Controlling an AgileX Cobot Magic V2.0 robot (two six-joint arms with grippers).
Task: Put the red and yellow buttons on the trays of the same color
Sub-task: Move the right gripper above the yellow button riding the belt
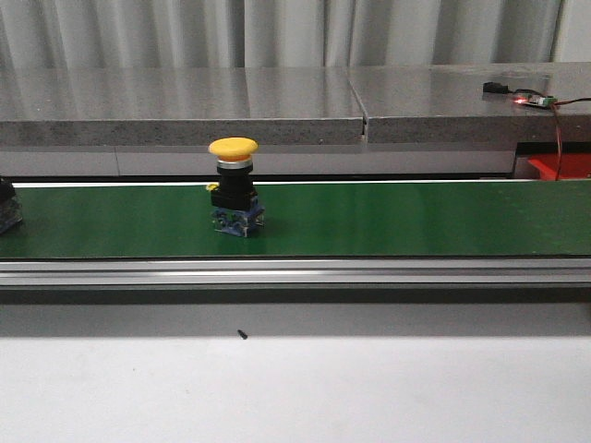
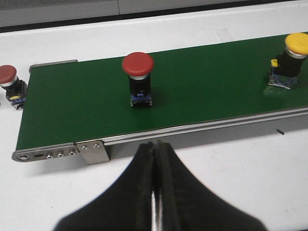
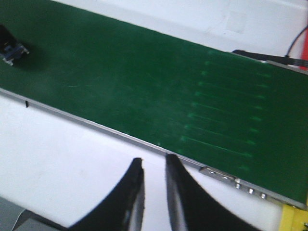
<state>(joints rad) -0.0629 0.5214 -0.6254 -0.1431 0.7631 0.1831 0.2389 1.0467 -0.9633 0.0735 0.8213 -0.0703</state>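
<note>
Conveyor belt point(image 1: 388, 217): matte green band, flat and smooth, running across the front view; faint pale scuff lines show on it in the right wrist view.
Belt frame point(image 1: 295, 270): brushed aluminium rail along the near edge; a rounded metal end cap with screws point(image 2: 57, 154) closes one end in the left wrist view.
Yellow button point(image 1: 233, 185): mushroom-head push button, glossy domed yellow cap on a black cylindrical body, over a blue-and-clear contact block; upright on the belt, left of centre in the front view.
Red button point(image 2: 138, 78): same mushroom shape, domed red cap, black body, blue base; upright on the belt, well apart from the yellow one.
Second red button point(image 2: 10, 84): stands off the belt's end on the white table, near the end cap.
Table point(image 1: 295, 388): plain white surface, smooth, bare in front of the rail except for a small dark speck point(image 1: 242, 334).
Grey slabs point(image 1: 277, 101): speckled stone-like blocks behind the belt, butted together at a seam.
Circuit board point(image 1: 531, 98): small board with a red light and wires, on the right slab.
Left gripper point(image 2: 155, 159): black, tapered, smooth fingers pressed together, holding nothing; it hangs over the white table just outside the rail, near the red button.
Right gripper point(image 3: 154, 166): black curved fingers with a narrow gap between them, nothing held; over the table beside the rail.
Open room: belt around both buttons is bare on all sides.
</note>
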